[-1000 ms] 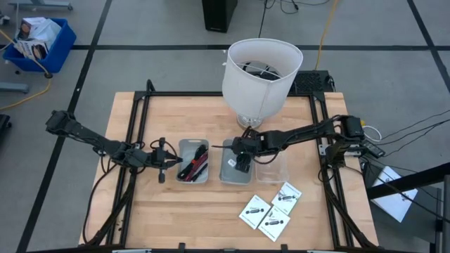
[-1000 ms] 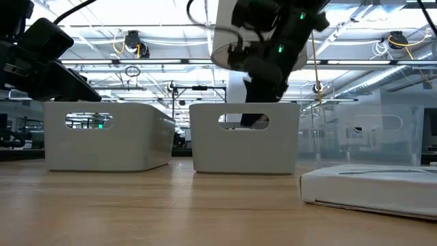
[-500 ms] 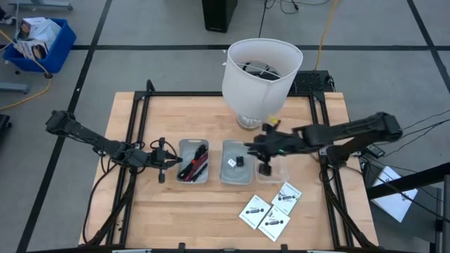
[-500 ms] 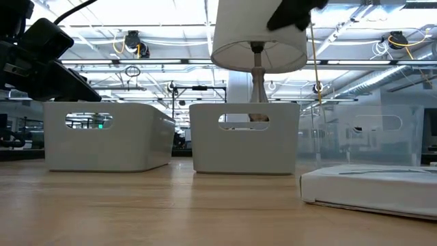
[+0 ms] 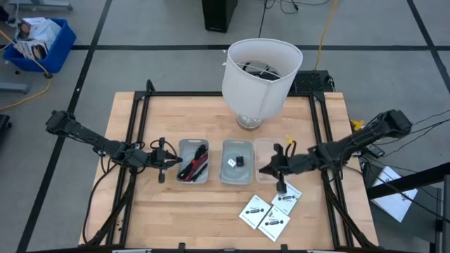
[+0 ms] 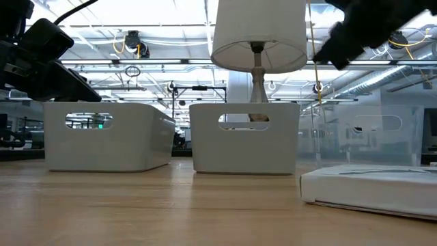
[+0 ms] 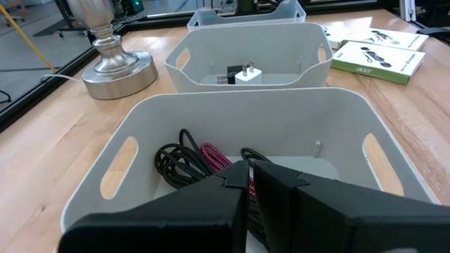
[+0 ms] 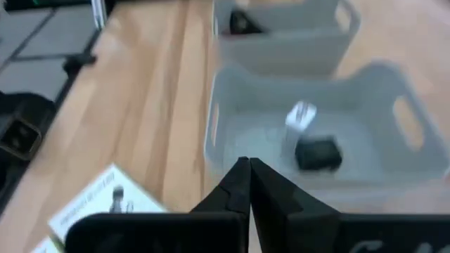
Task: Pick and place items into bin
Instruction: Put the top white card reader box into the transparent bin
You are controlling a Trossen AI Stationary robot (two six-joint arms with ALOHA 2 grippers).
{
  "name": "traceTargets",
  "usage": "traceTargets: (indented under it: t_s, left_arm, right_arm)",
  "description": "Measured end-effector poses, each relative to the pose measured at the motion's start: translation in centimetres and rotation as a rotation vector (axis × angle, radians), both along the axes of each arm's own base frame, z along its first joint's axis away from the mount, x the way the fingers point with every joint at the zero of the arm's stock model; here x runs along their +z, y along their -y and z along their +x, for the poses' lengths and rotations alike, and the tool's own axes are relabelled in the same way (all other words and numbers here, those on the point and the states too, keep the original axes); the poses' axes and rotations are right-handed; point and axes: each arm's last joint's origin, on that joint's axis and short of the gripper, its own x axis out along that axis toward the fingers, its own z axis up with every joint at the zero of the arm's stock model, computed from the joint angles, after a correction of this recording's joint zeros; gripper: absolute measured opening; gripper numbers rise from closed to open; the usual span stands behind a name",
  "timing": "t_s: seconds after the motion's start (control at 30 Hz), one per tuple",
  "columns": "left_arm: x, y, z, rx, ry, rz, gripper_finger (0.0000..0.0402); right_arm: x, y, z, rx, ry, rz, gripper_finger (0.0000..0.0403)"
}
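Note:
Three small bins stand in a row mid-table. The left grey bin (image 5: pixel 193 160) holds black and red cable bundles (image 7: pixel 204 158). The middle grey bin (image 5: pixel 226 172) holds a small black cube (image 8: pixel 318 153) and a tiny white piece (image 8: pixel 301 116). The third bin (image 5: pixel 266 149) is clear. Three white packets (image 5: pixel 267 209) lie flat on the table near the front right. My left gripper (image 5: pixel 163 163) hovers shut just left of the left bin. My right gripper (image 5: pixel 279 169) is shut and empty, above the clear bin's left side near the packets.
A white-shaded lamp (image 5: pixel 260 67) stands on its metal base (image 7: pixel 116 67) at the far middle of the table. Black rails (image 5: pixel 137 126) frame the tabletop. Bare wood lies along the near edge and at the far left.
My right gripper has risen out of the middle bin and swung toward the table's right and near edges, to above the clear bin. The black cube and white piece now show lying in the middle bin.

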Motion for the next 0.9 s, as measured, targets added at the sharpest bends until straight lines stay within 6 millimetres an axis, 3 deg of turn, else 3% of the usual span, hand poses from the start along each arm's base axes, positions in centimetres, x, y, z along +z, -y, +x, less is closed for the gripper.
traceTargets:
  t_s: [0.33, 0.57, 0.8, 0.9]
  left_arm:
    - [0.0, 0.0, 0.0, -0.001, -0.002, 0.006, 0.0031]
    - [0.0, 0.0, 0.0, -0.002, -0.004, 0.007, 0.0031]
    - [0.0, 0.0, 0.0, -0.001, -0.003, 0.005, 0.0031]
    - [0.0, 0.0, 0.0, 0.000, -0.003, 0.005, 0.0031]
  right_arm:
    - [-1.4, -4.9, -3.0, 0.220, -0.070, -0.019, 0.0000]
    - [-2.7, -5.7, -5.8, 0.139, -0.329, 0.053, 0.0000]
    - [-0.6, -6.6, -7.9, 0.089, -0.531, 0.018, 0.0000]
    - [-0.8, -7.2, -8.1, 0.159, -0.578, -0.005, 0.0000]
